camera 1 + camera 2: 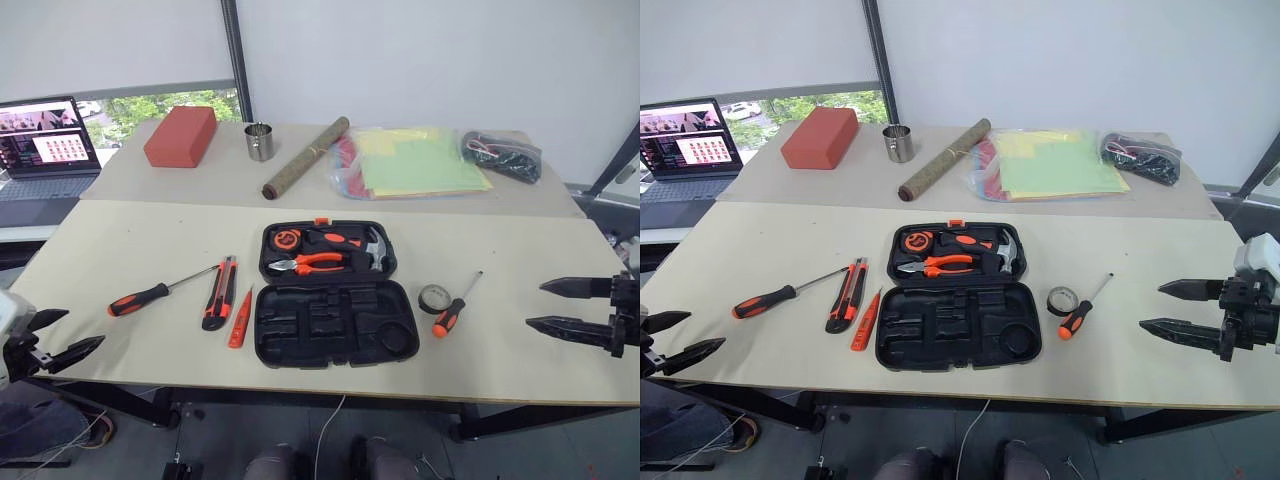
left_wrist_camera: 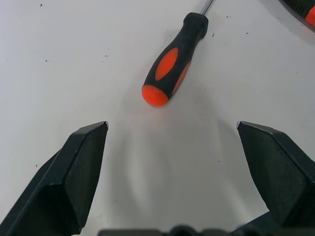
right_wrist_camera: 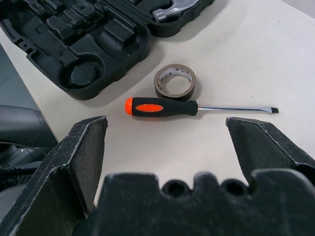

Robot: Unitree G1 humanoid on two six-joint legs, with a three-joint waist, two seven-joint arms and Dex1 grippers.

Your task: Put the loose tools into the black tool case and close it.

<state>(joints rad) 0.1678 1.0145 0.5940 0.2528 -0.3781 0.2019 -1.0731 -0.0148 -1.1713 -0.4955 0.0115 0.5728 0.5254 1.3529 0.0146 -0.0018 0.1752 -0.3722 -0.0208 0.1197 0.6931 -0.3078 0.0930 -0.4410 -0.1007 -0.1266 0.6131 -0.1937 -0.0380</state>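
The black tool case (image 1: pixel 300 335) lies open at the table's middle, its near half showing bare moulded slots. Left of it lie a long screwdriver (image 1: pixel 160 292), a utility knife (image 1: pixel 220 293) and a slim orange tester (image 1: pixel 240 320). On its right sit a small tape roll (image 1: pixel 434 298) and a short screwdriver (image 1: pixel 452 312). My left gripper (image 1: pixel 85 328) hovers open at the near left edge, just short of the long screwdriver's handle (image 2: pixel 172 69). At the right edge my right gripper (image 1: pixel 534 305) is open and empty, facing the short screwdriver (image 3: pixel 162 107) and tape roll (image 3: pixel 175 81).
Pliers (image 1: pixel 318 262), a hammer and a tape measure sit in the case's far half. On the back table stand a red block (image 1: pixel 181 135), a metal cup (image 1: pixel 259 141), a rolled tube (image 1: pixel 305 157), a bag of coloured sheets (image 1: pixel 415 160) and a black bundle (image 1: pixel 502 155). A laptop (image 1: pixel 45 145) stands far left.
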